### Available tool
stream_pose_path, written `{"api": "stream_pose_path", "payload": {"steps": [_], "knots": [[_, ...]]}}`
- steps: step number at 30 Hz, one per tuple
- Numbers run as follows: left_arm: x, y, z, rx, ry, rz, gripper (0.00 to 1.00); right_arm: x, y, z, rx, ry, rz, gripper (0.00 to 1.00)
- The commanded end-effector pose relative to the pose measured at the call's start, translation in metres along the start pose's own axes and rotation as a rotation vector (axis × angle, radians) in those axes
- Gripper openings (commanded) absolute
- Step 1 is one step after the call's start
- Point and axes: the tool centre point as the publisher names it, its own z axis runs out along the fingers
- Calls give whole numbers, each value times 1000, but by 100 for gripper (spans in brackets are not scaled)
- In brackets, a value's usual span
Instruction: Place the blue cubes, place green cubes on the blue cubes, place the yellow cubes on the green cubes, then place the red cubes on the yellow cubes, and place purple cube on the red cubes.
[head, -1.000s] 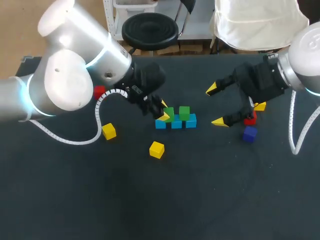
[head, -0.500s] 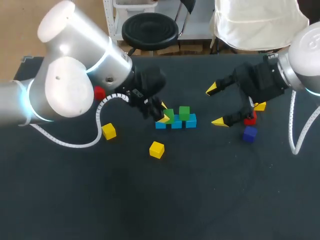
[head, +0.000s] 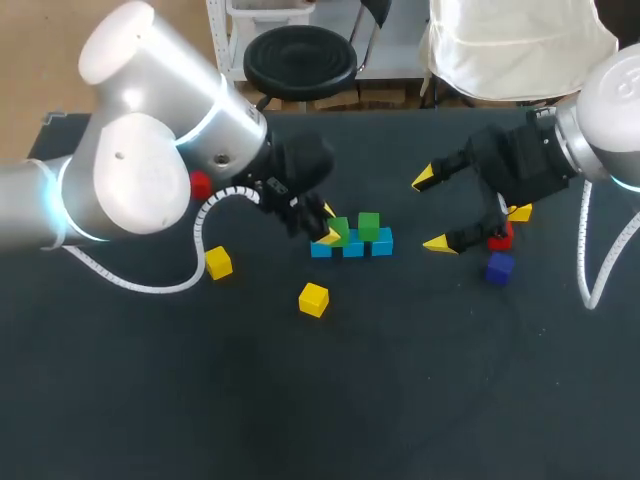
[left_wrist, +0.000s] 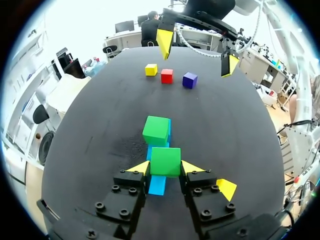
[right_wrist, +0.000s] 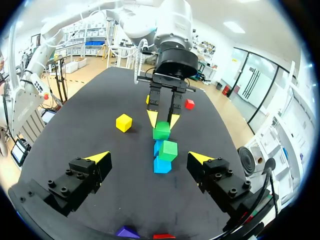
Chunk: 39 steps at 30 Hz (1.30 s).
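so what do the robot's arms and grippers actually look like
The left arm and right arm are chunky rounded silver-white tubes with glowing pale blue rings at the joints. A ribbed white cable loops loose from each. The left gripper and right gripper are black blocks studded with bolts, each with two fingers ending in bright yellow wedge tips.

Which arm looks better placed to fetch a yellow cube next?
Right: the right gripper is open and empty, a yellow cube close by; the left gripper grips a green cube on the blue cubes.
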Motion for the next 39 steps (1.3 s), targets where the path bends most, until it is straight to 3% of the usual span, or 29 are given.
{"api": "stream_pose_path", "payload": {"steps": [1,39], "knots": [[-2,5,3,4,8,-1,0,0,0,0,0,-2,-1,100],[4,9,6,22,17,-22,0,0,0,0,0,-2,-1,100]]}}
